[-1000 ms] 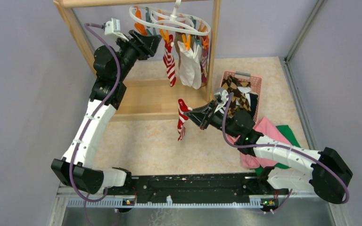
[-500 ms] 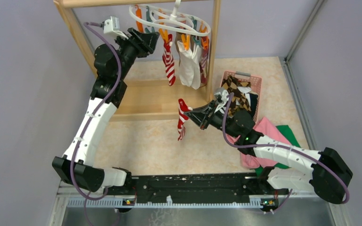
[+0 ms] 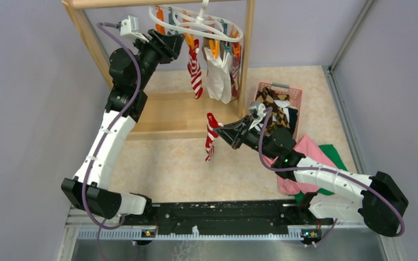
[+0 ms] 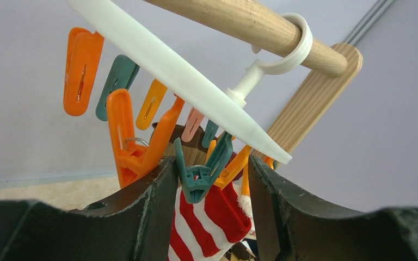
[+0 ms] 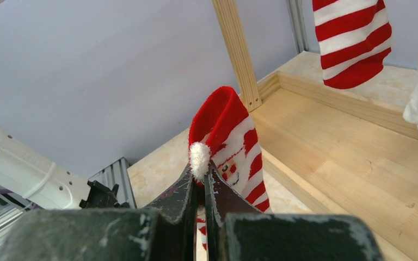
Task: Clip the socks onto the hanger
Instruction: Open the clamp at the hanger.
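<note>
The right pincer [image 5: 201, 179] pinches a red-and-white striped sock [image 5: 224, 128] above the counter [image 3: 163, 163], well apart from the white plastic ring hanger [image 4: 185, 76]; the left pincer [image 4: 211, 163], spread around a teal clip [image 4: 198, 176], could slip off its slanted handles.

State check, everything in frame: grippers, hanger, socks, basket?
left gripper: open, fingers either side of teal clip
right gripper: shut on loose striped sock, held in the air
hanger: hooked on wooden bar
clipped striped sock: hanging from an orange clip
white sock: hanging from the hanger
basket: holds more socks
pink cloth: crumpled beside the basket
</note>
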Available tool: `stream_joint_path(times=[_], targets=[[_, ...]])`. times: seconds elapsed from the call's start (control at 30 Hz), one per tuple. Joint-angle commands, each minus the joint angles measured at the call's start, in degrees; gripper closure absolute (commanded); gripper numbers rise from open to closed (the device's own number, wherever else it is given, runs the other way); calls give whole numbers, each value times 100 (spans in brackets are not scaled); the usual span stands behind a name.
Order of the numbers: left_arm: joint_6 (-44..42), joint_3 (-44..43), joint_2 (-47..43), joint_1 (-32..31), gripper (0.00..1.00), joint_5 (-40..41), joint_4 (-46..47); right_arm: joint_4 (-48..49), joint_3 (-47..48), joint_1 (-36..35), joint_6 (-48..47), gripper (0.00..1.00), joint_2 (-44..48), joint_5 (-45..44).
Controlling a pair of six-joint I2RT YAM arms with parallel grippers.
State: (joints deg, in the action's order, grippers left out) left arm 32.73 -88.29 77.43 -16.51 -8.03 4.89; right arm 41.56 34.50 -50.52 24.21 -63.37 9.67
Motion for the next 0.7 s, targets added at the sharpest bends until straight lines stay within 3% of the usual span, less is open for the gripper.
stream_joint_path(times=[0.0, 0.37, 0.67], targets=[[-156, -268, 26, -45, 44, 69, 335, 229, -12, -43, -12, 100, 167, -68], [-210, -336, 72, -61, 55, 154, 337, 204, -22, -46, -21, 100, 211, -88], [-254, -353, 73, -111, 84, 151, 320, 177, -23, -45, -52, 100, 236, -106]])
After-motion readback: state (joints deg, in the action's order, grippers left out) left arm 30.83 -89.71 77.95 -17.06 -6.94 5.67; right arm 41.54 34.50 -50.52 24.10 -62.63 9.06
